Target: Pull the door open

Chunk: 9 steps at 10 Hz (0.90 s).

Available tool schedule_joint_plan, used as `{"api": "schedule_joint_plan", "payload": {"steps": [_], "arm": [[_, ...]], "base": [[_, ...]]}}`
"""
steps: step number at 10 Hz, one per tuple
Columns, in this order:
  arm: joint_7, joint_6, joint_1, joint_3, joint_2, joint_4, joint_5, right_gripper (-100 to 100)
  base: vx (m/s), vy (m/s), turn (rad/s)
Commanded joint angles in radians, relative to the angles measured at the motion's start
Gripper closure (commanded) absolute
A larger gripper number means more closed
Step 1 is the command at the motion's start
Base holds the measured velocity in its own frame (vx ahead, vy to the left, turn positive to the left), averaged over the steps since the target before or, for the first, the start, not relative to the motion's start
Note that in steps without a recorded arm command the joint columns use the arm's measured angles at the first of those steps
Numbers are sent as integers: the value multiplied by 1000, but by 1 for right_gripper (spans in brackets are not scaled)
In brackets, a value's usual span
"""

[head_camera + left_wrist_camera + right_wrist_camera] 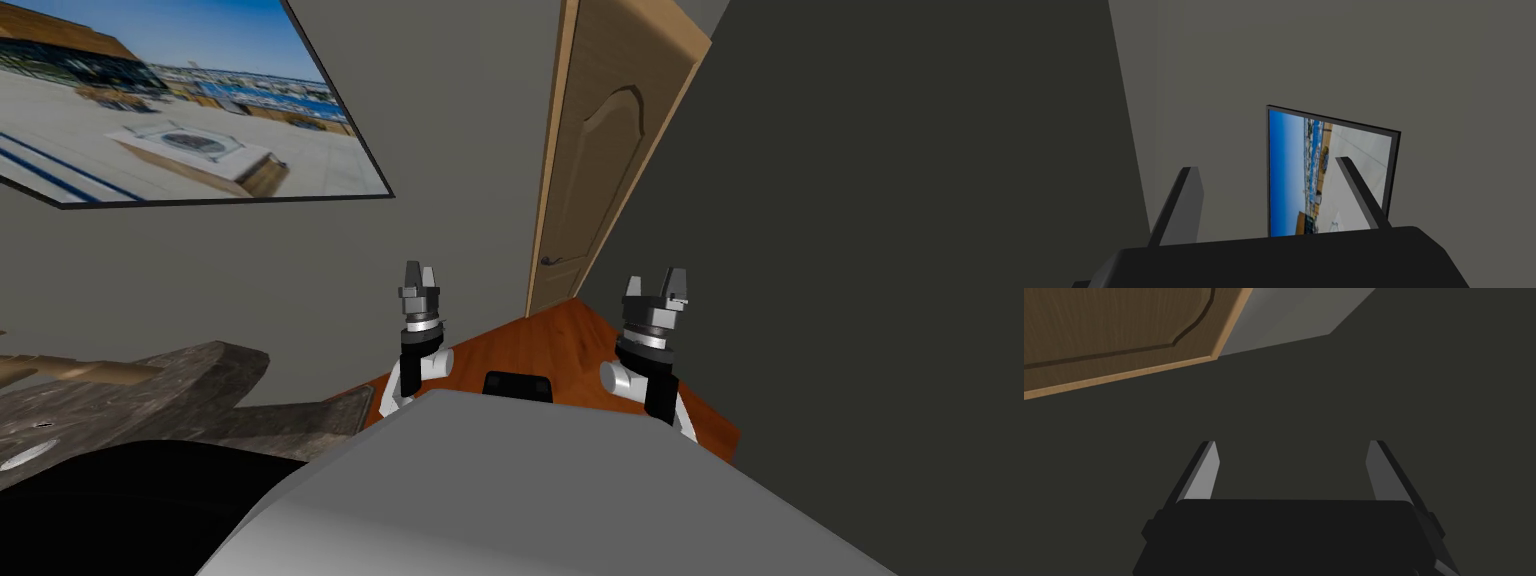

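Door [600,150] dead ahead at the hall's end, well beyond both hands; its handle [553,260] sits on the left edge, between them; your right gripper [668,278] looks marginally nearer; it and the left gripper [419,272] both gape, empty.

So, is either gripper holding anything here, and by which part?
Nothing is held. The left gripper and right gripper are both open and empty, apart from the door, whose handle is untouched.

No lettering, number or sign can be read on the brown panelled wooden door [600,150] or the black-framed waterfront picture [180,100].
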<state>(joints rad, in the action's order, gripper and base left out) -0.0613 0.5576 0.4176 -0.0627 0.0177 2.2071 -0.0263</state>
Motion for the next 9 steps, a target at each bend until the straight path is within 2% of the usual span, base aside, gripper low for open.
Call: {"api": "schedule_joint_plan", "payload": {"steps": [1, 5, 6, 7, 8, 9], "arm": [[5, 9, -8, -4, 6, -32, -3, -100], [15, 21, -71, -6, 33, -164, -9, -100], [15, 21, -71, -6, 33, -180, -9, -100], [18, 25, -89, -7, 40, -211, -11, -100], [18, 25, -89, -7, 40, -220, -11, -100], [21, 28, -106, -7, 47, -259, -13, -100]], "base": [[58, -55, 45], [63, -70, 130], [54, -64, 64], [51, -59, 118], [38, -50, 54], [44, -55, 105]]}}
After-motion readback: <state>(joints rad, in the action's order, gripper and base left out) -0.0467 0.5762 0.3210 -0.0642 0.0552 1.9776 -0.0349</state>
